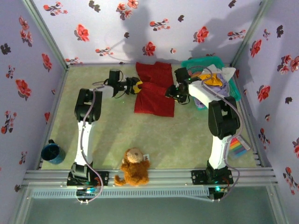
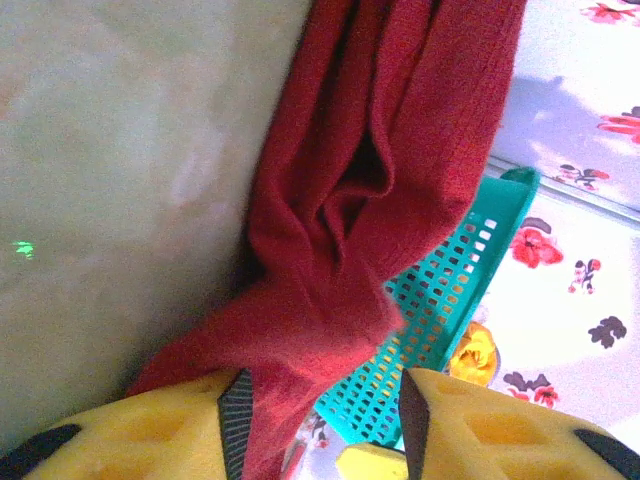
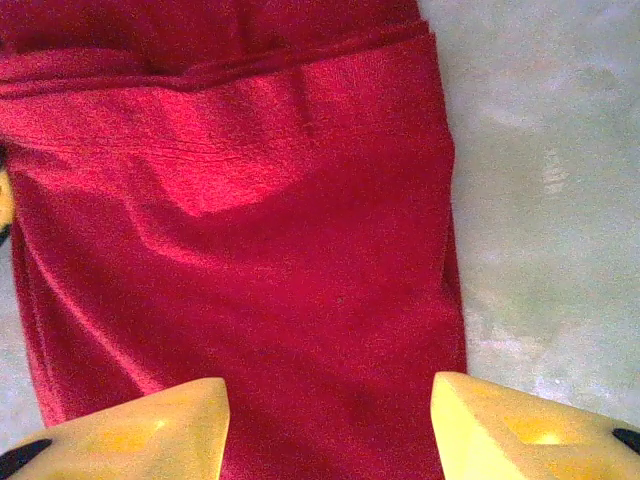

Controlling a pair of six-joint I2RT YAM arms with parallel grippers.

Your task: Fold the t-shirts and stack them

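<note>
A deep-red t-shirt [image 1: 154,100] lies partly folded on the table at the back middle. My left gripper [image 1: 136,87] is at its left edge. In the left wrist view the jaws [image 2: 322,395] stand apart, with a bunched fold of the red t-shirt [image 2: 370,150] against the left pad and the basket showing through the gap. My right gripper [image 1: 170,92] hangs over the shirt's right side, open, with flat red cloth [image 3: 250,250] below the spread fingers [image 3: 325,400]. Mustard [image 1: 212,79], white [image 1: 225,72] and lavender [image 1: 230,89] t-shirts are heaped in the basket.
A teal mesh basket [image 1: 189,63] [image 2: 450,290] stands at the back right corner. At the near edge a brown teddy [image 1: 134,167] sits between the arm bases. A blue mug [image 1: 52,152] is near left, a colour card [image 1: 239,148] near right. Floral walls enclose the table.
</note>
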